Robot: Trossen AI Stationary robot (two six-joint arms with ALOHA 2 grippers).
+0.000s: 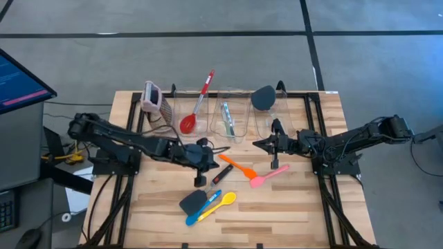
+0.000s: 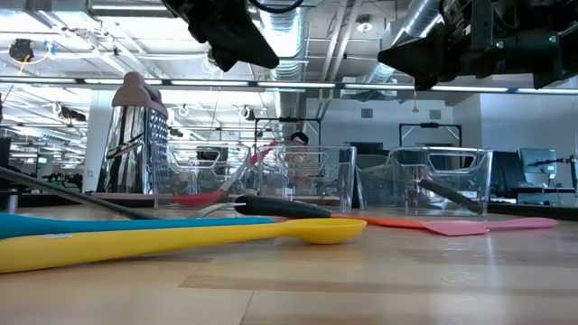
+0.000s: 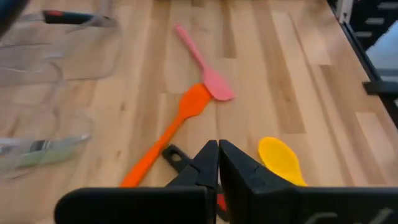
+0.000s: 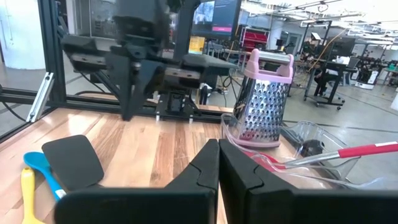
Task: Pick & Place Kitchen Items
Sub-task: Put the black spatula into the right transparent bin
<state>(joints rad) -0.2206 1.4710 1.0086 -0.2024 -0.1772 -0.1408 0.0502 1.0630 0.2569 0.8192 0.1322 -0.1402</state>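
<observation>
A: Left hand (image 1: 199, 181) hanging clenched and empty over the middle of the pale wooden slat tabletop (image 1: 291, 214), fingers (image 3: 208, 163) pressed together. Just beside it, a black tool with a red band (image 1: 221, 173) lying flat.

B: Right hand (image 1: 275, 167) likewise pinched shut on nothing, poised over the long pink silicone spatula (image 1: 266, 176).

A: Crossing toward that pink blade, a slim orange silicone spatula (image 1: 239, 167); blades nearly touching in the left wrist view, contact unclear.

B: Nearer the front edge, a cluster: dark square-bladed spatula (image 1: 192, 202), blue plastic spoon (image 1: 202, 209), yellow plastic spoon (image 1: 220, 201), lying close together, the blue partly over the dark spatula.

A: Along the far edge, three clear plastic bins (image 1: 227, 117) in a row. Leftmost holding a red-handled tool with a red round head (image 1: 196, 107), handle sticking out over the rim. Middle holding a clear-teal utensil (image 1: 228, 119). Rightmost holding a black spatula (image 1: 262, 97).

B: Left of the bins, a pink-topped metal box grater (image 1: 153, 98) standing upright.
</observation>
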